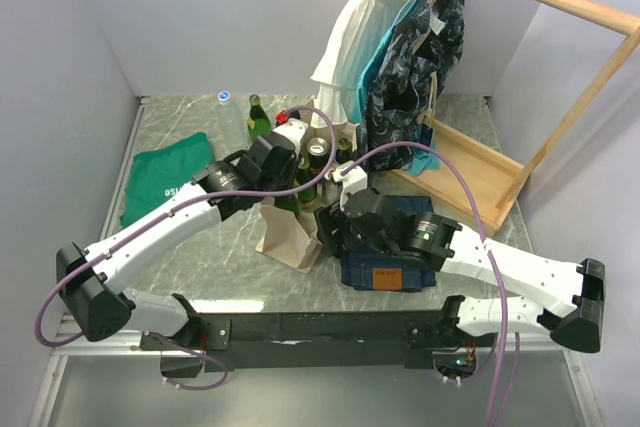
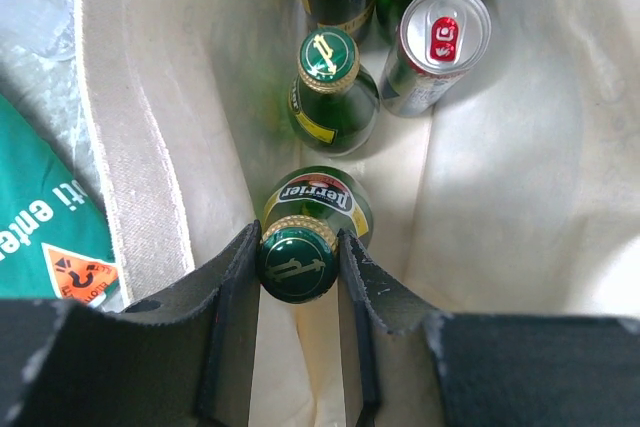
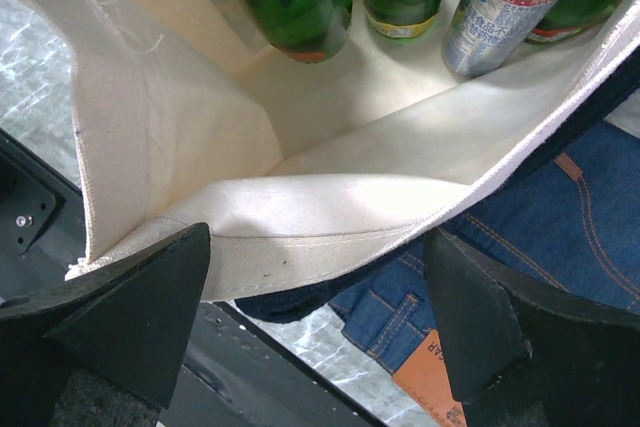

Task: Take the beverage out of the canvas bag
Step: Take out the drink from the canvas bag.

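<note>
Gaping open, the canvas bag [image 1: 288, 237] is flanked at its near rim by the wide-spread right gripper [image 3: 315, 245], nothing pinched. Inside it, a green Perrier bottle [image 2: 318, 199] is clamped at the cap [image 2: 297, 269] by the left gripper [image 2: 298, 239]. On so small a hold the bottle could be dropped, or the unheld bag dragged upward.

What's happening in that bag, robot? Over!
Left claw shut on green bottle cap, inside bag. Right claw open, bag rim between its fingers. Second bottle and can stand close by.
</note>
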